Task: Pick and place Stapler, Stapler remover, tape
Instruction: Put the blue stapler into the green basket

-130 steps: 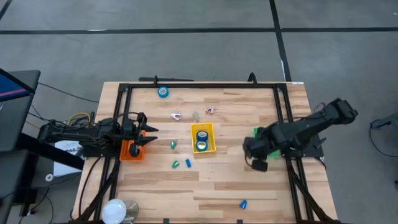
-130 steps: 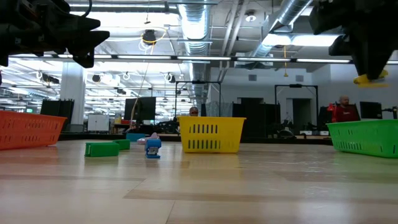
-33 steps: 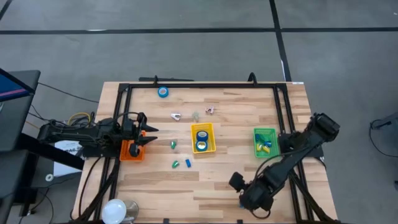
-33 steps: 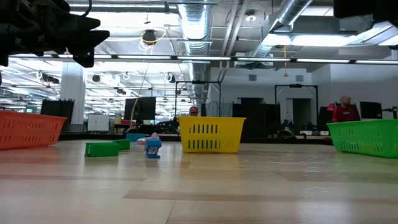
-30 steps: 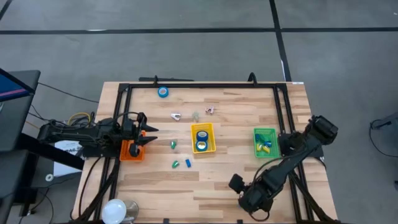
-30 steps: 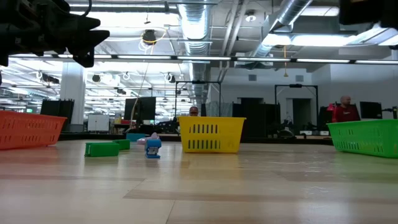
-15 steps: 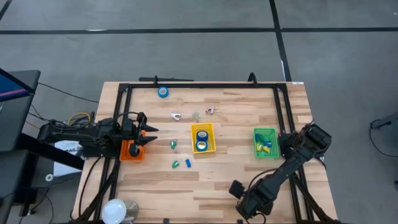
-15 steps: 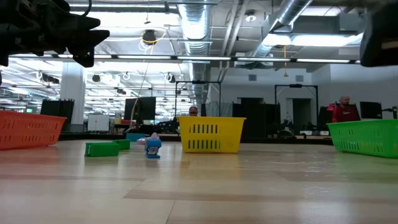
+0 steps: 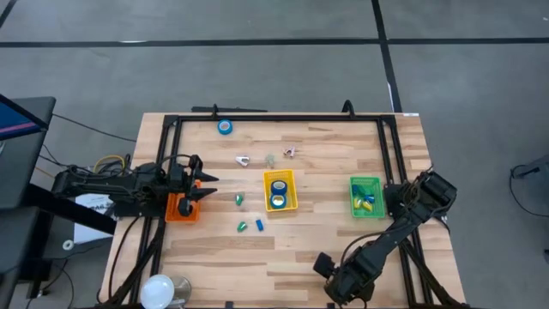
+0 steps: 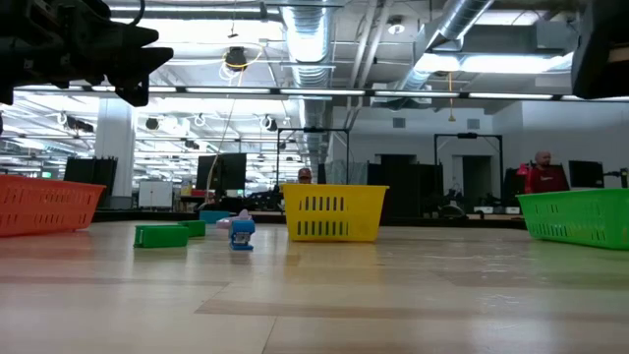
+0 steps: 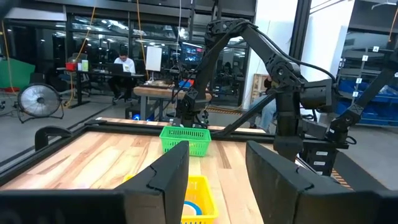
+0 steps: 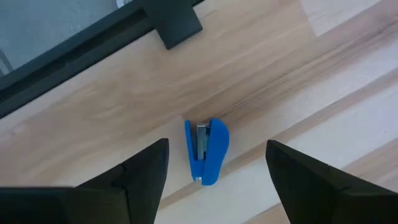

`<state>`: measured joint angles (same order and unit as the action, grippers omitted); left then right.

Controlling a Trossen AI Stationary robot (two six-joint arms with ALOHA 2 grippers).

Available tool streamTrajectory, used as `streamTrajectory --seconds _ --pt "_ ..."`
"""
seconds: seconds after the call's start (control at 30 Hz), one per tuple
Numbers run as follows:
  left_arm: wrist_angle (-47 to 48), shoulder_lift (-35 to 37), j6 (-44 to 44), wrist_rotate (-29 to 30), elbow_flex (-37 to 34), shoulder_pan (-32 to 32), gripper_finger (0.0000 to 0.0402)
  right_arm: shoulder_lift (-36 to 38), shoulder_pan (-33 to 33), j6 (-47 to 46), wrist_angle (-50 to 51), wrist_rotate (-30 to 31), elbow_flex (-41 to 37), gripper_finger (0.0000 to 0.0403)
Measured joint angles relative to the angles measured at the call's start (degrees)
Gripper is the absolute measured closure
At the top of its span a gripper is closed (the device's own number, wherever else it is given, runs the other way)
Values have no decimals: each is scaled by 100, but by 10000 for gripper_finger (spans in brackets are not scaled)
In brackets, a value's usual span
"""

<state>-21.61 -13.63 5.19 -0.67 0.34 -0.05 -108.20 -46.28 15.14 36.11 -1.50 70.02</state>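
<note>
A small blue stapler [image 12: 207,151] lies on the wood near the table's near edge. My right gripper [image 12: 217,173] hangs above it, open, pointing down, with a finger on either side and touching nothing; in the high view the right gripper [image 9: 341,283] hides the stapler. One blue tape roll [image 9: 225,127] lies flat near the far edge, and others sit in the yellow basket [image 9: 289,192]. Small metal stapler removers [image 9: 243,160] lie behind that basket. My left gripper [image 9: 202,184] waits open over the orange basket [image 9: 180,209].
A green basket [image 9: 364,196] holding blue and yellow pieces stands at the right. Small green and blue pieces [image 9: 250,226] lie left of the yellow basket. A black frame rail [image 12: 93,43] runs along the near edge close to the stapler. A white lamp [image 9: 159,290] sits at the near-left corner.
My right gripper has moved a little toward the table's near edge and left, ending over the blue stapler, and has opened. Nothing else has moved.
</note>
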Motion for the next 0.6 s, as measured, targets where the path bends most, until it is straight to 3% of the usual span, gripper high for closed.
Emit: streamTrajectory --seconds 0.6 --pt "-39 0 0 0 0 0 252 -284 118 31 -79 -3 2 156"
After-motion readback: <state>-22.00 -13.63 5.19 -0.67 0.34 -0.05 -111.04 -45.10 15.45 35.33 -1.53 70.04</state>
